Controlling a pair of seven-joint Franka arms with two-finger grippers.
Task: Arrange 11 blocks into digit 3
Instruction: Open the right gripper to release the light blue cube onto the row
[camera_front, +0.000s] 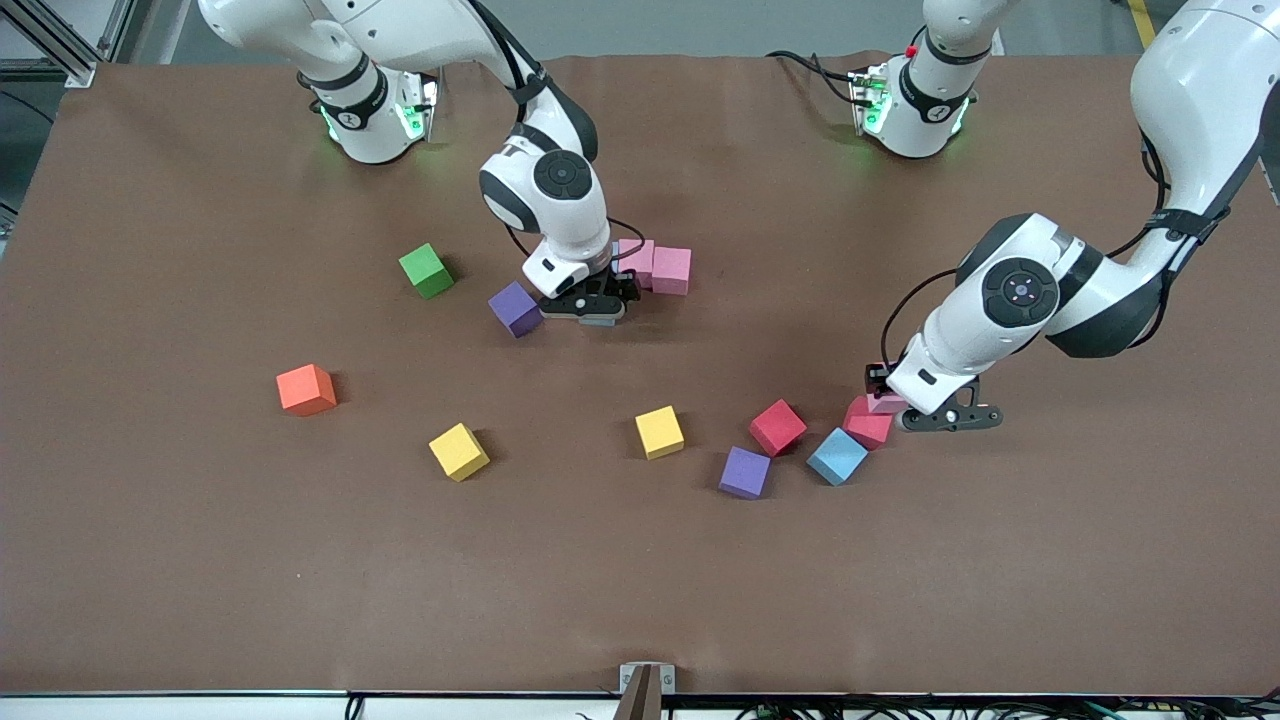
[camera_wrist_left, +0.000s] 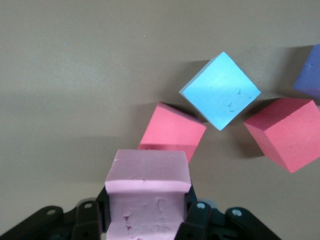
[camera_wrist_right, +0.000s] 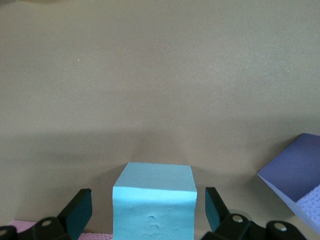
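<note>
My right gripper is open and low over the table, its fingers astride a light blue block without touching it. Two pink blocks sit side by side next to it, and a purple block lies beside it toward the right arm's end. My left gripper is shut on a pink block, just above a red block. Another light blue block, a second red one, a purple one and two yellow ones lie loose nearer the front camera. No digit shape shows.
A green cube lies toward the right arm's end, beside the purple block by my right gripper. An orange cube lies farther toward that end and nearer the front camera. The brown table mat covers the whole work area.
</note>
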